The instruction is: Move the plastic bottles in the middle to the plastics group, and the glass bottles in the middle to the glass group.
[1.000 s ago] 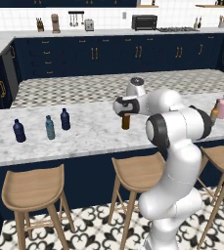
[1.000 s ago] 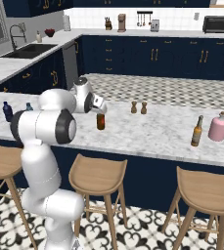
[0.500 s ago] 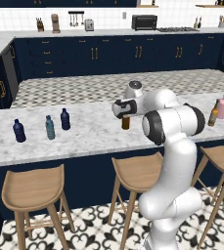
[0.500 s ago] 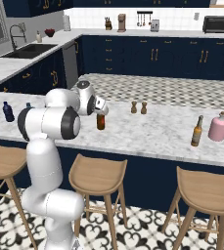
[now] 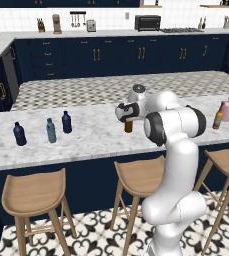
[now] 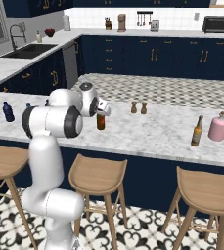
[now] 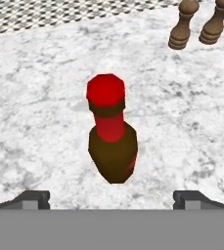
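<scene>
The gripper (image 7: 111,197), its fingers spread wide with nothing between them, hung just above the red-capped amber bottle (image 7: 112,141), which stood upright around the middle of the marble counter (image 7: 45,122), centred between the fingertips.

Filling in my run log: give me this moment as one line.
claw: open, above red-capped brown bottle, not gripping | bottle: upright on marble counter | pink bottle: far end, another brown bottle beside it

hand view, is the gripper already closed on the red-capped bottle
No, the gripper is open, its tips spread wide apart with the red-capped brown bottle standing free on the marble counter between them.
</scene>
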### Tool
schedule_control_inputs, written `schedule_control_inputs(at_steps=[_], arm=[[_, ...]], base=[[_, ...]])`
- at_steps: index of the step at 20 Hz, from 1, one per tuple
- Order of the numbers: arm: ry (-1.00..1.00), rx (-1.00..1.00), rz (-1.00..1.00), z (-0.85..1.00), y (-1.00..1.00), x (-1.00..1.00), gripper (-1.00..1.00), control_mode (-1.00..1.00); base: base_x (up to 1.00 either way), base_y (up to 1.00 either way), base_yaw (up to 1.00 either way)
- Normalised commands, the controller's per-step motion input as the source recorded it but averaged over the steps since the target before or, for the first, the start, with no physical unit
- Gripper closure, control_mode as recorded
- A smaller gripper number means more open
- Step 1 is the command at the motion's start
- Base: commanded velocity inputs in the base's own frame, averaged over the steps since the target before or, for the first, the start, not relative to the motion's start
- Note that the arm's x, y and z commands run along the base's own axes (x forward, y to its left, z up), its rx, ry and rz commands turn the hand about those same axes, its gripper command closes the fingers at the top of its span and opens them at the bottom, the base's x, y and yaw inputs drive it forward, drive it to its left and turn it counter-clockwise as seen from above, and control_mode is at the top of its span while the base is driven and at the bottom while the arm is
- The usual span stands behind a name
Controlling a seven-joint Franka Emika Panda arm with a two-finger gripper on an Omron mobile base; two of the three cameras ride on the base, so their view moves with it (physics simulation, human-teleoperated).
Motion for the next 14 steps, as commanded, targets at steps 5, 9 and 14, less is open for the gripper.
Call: schedule_control_inputs(at_steps=[5, 9, 14], arm=[[0.00, 0.00, 0.02, -0.09, -0.02, 0.32, -1.00, -1.00], [0.00, 0.00, 0.01, -0.20, 0.00, 0.19, -1.00, -1.00], [0.00, 0.00, 0.00, -0.06, -0.03, 0.06, -1.00, -1.00]], base=[[0.00, 0.00, 0.00], [0.00, 0.00, 0.00], [0.00, 0.00, 0.00]])
